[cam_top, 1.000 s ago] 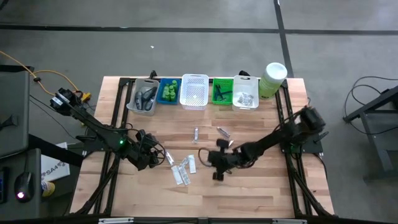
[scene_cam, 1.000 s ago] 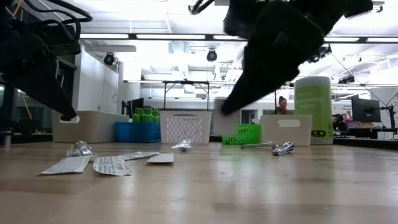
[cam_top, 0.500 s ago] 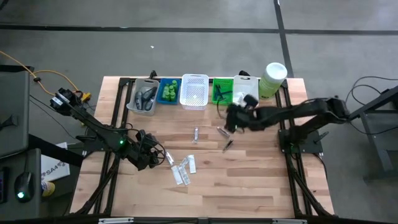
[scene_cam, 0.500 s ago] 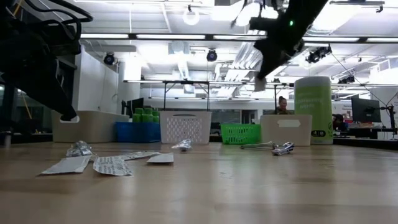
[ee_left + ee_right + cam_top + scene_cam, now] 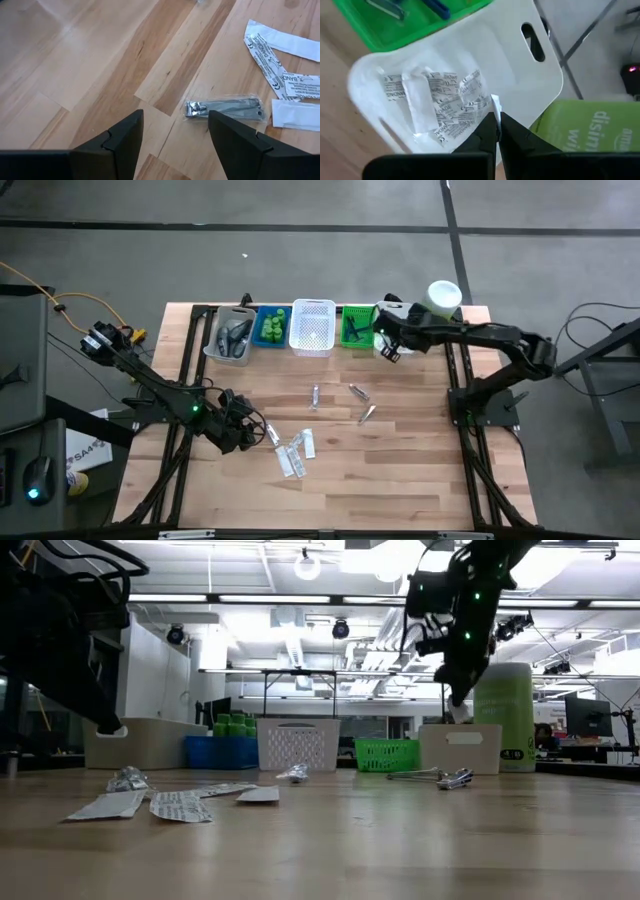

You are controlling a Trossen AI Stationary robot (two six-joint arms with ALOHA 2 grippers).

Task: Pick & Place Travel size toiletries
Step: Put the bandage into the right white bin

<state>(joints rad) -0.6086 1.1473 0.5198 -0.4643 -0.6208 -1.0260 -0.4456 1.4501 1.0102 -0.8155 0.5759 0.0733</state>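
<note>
1. High view: my right hand (image 5: 387, 348) hangs over the white plastic basket (image 5: 409, 349) at the far right end of the row of baskets. My left hand (image 5: 262, 432) hovers at the near left of the desk (image 5: 400, 480), just beside the flat white paper sachets (image 5: 295, 452) to be sorted. Three small silvery tubes (image 5: 357, 392) lie mid-desk, well apart from both hands.
2. Low view: my right hand (image 5: 455, 708) is above the white basket's (image 5: 460, 748) rim, with the tall pale-green white-lidded canister (image 5: 505, 715) close on its right. I judge I should release straight down and lift straight up, so that I do not brush it.
3. Left wrist view: my left hand (image 5: 175, 120) is half open and holds nothing. A clear-wrapped silvery metal piece (image 5: 222, 107) lies just ahead of it, with sachets (image 5: 270, 47) beyond.
4. Right wrist view: my right hand (image 5: 496, 117) is pinched tight on the edge of one white sachet (image 5: 495, 102), above the pile of sachets (image 5: 440, 100) already in the white basket (image 5: 485, 40). The green plastic basket (image 5: 360, 30) sits just to its left, so I should keep centred before letting go.
</note>
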